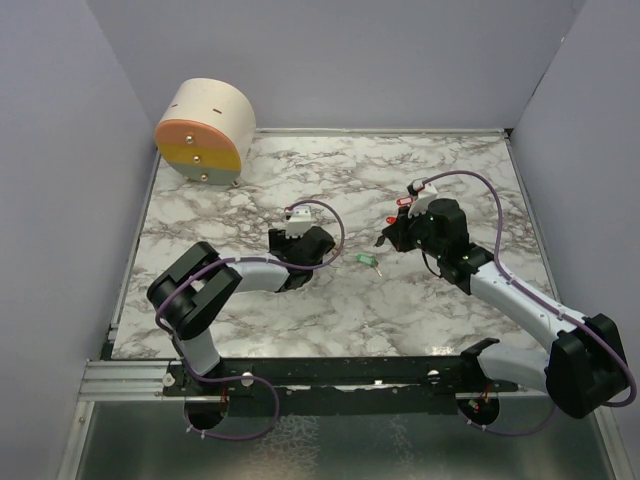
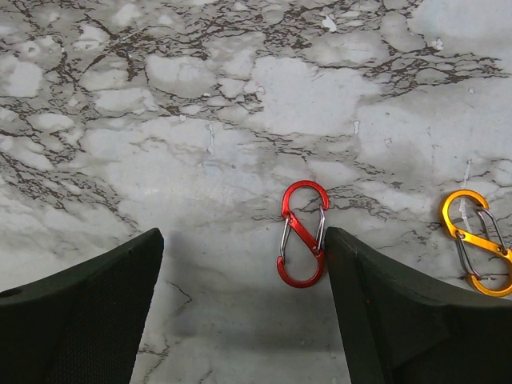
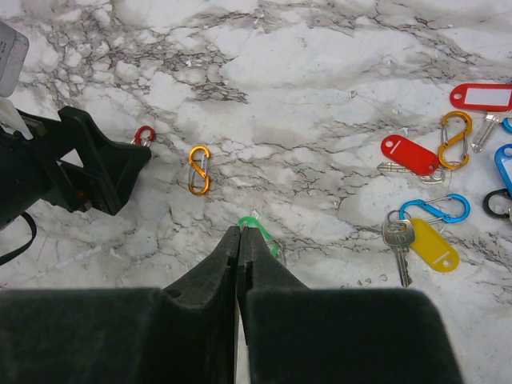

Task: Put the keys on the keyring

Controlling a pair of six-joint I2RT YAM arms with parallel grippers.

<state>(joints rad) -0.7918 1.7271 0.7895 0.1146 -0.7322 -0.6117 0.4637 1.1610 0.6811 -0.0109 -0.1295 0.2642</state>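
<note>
- Fingers [image 2: 88,312] of the left gripper [image 2: 242,240] are standing wide apart and holding nothing, hanging over the marble table [image 2: 240,104].
- Red S-clip [image 2: 302,234], the landmark for this entry, is lying flat between those fingers, well off the left one and just beside, perhaps touching, the right one. Its long axis is running away from the wrist, so the fingers would be closing across its narrow width.
- Orange S-clip [image 2: 476,242] is lying to the right of the red S-clip, outside the right finger.
- Green-tagged key [image 1: 368,261] is lying further right of the red S-clip, between the two arms.
- Right gripper [image 3: 238,234] is pointing at that key with its fingers pressed together. The green tag is showing at the very tips, but it is not being pinched.
- Remaining keys, red-tagged [image 3: 409,154] and yellow-tagged [image 3: 432,244] among them, are lying with a blue clip [image 3: 436,210] furthest right of the red S-clip.
- Judgement: the left arm is sitting nearer the red S-clip, the right arm nearer the keys.
</note>
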